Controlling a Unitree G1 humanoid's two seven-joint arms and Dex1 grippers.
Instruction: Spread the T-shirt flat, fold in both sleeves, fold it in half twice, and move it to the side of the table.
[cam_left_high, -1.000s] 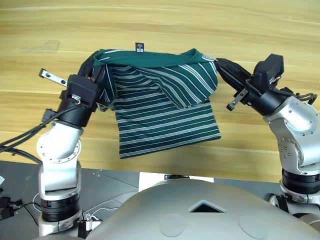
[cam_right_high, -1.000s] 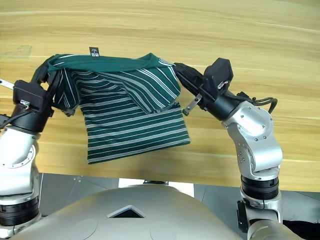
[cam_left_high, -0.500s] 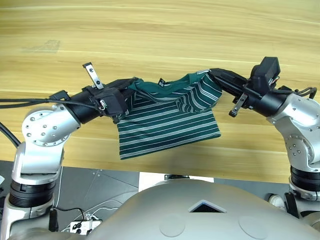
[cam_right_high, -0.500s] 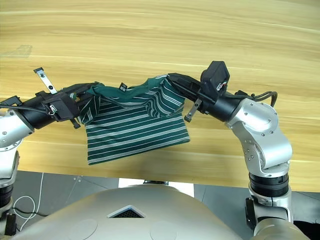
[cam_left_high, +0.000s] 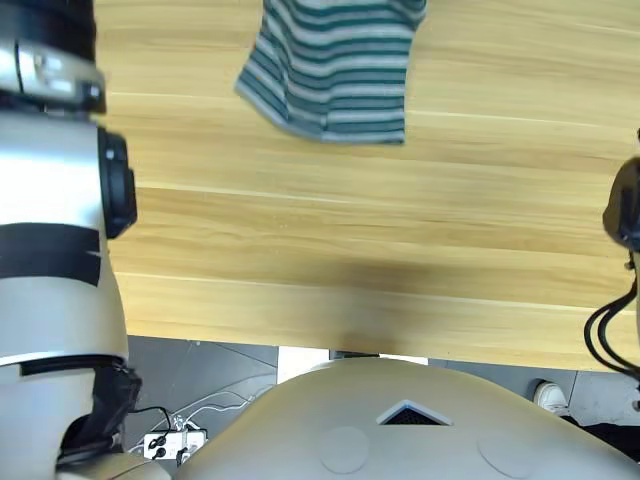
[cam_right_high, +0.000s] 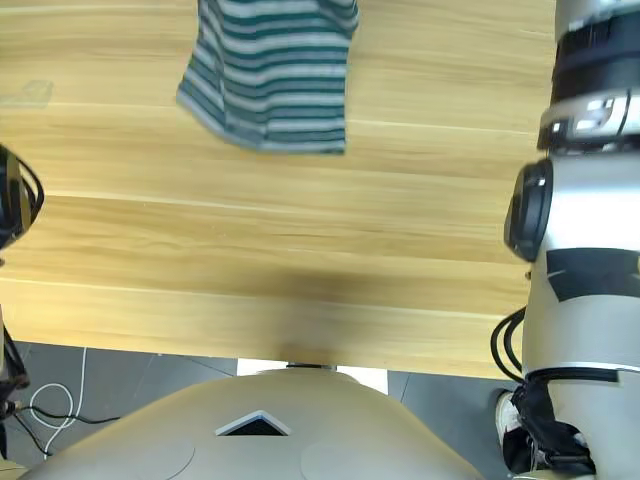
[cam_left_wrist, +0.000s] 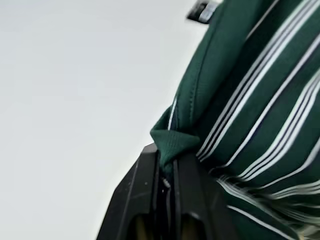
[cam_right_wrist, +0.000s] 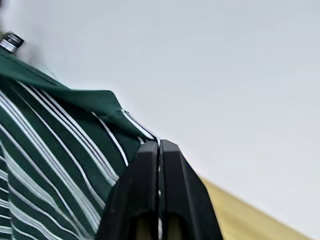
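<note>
We see the dark green, white-striped T-shirt (cam_left_high: 335, 75) hanging over the table (cam_left_high: 400, 250), its lower hem blurred and its upper part cut off. Our left hand (cam_left_wrist: 167, 162) and right hand (cam_right_wrist: 159, 149) each pinch its bunched top edge.

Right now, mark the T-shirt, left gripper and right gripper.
T-shirt (cam_left_high: 330, 70): left eye view, on the hanging striped lower part.
left gripper (cam_left_wrist: 167, 167): left wrist view, between the fingertips pinching the green edge.
right gripper (cam_right_wrist: 159, 148): right wrist view, between the fingertips shut on the cloth's edge.
</note>
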